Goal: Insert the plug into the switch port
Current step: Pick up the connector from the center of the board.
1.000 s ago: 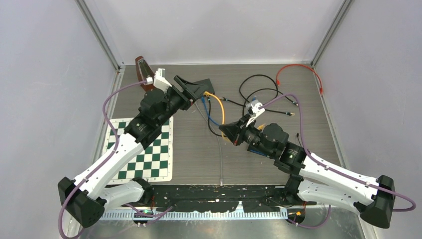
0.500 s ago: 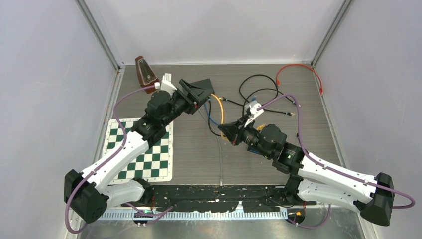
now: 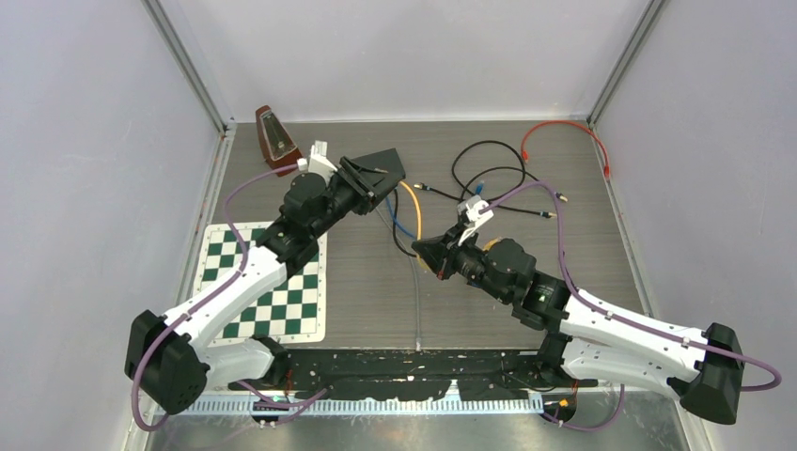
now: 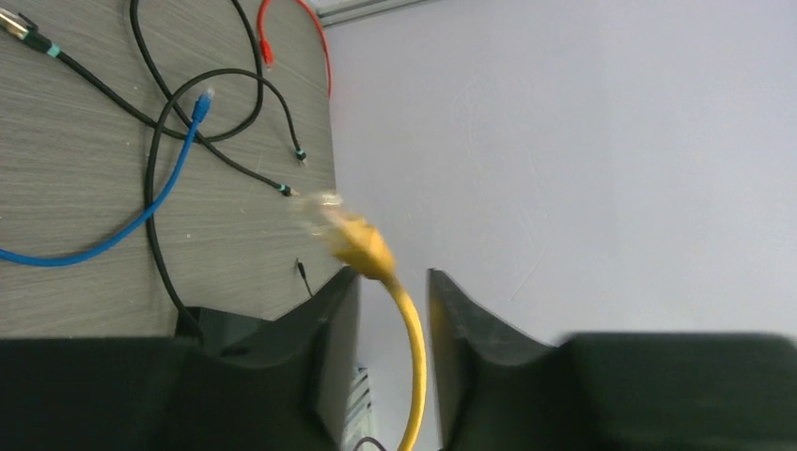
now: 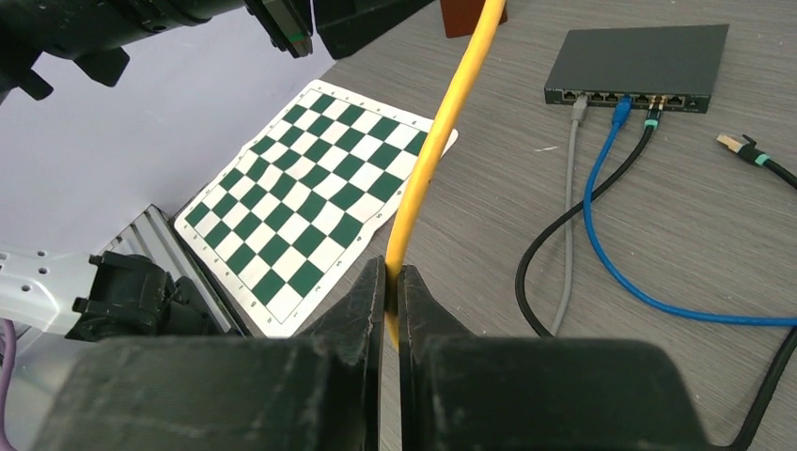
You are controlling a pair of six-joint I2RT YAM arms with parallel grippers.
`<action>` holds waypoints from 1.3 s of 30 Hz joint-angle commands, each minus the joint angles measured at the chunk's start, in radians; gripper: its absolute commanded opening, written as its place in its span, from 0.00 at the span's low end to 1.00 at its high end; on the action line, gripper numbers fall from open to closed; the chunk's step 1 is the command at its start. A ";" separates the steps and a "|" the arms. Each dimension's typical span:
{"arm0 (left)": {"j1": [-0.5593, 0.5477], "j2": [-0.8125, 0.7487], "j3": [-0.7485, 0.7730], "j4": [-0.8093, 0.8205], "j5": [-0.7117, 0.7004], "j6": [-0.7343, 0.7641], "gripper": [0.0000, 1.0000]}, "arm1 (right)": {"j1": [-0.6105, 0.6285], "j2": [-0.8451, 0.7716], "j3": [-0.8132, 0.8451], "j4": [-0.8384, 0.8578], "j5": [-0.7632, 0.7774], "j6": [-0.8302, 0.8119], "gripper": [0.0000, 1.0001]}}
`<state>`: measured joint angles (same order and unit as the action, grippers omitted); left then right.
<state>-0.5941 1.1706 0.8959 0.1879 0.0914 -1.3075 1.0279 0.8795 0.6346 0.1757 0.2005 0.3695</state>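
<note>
Grips the yellow cable (image 5: 442, 132) in the right pincer (image 5: 391, 272), fingers pressed tight on both sides of it. From the grip, slanting up and right, out past the top edge. Ahead and left of the pincer, flat on the counter (image 5: 714, 244), a green-and-white checkerboard mat (image 5: 320, 188). Far ahead and right, a dark switch (image 5: 639, 56) with a grey cable (image 5: 567, 207), a blue cable (image 5: 609, 141) and a black cable (image 5: 519, 277) plugged side by side into its near face. Further right, a loose gold-tipped plug (image 5: 733, 143).

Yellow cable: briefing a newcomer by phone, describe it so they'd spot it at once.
On the grey table, find the black switch. A grey cable, a blue cable and a black cable run from its ports along the tabletop. The yellow cable alone rises off the table, pinched in the right tool.
</note>
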 commanded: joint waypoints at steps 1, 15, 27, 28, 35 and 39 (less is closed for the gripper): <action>0.009 -0.010 -0.025 0.099 0.016 0.001 0.24 | 0.006 -0.016 -0.016 0.062 0.008 -0.004 0.05; 0.037 -0.058 0.163 -0.209 0.193 0.761 0.00 | -0.025 -0.118 0.096 -0.104 0.084 -0.209 0.65; 0.036 -0.059 0.285 -0.584 0.678 1.416 0.00 | -0.436 -0.004 0.388 -0.271 -0.761 -0.273 0.79; 0.036 -0.048 0.303 -0.621 0.703 1.444 0.00 | -0.465 0.011 0.400 -0.271 -0.840 -0.285 0.79; 0.036 0.021 0.395 -0.821 0.835 1.584 0.01 | -0.490 0.143 0.476 -0.249 -1.128 -0.372 0.72; 0.036 0.053 0.426 -0.880 0.870 1.605 0.01 | -0.491 0.151 0.427 -0.204 -1.147 -0.516 0.71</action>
<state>-0.5606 1.2045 1.2671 -0.5938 0.8700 0.2199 0.5404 1.0458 1.0660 -0.0971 -0.8204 -0.0010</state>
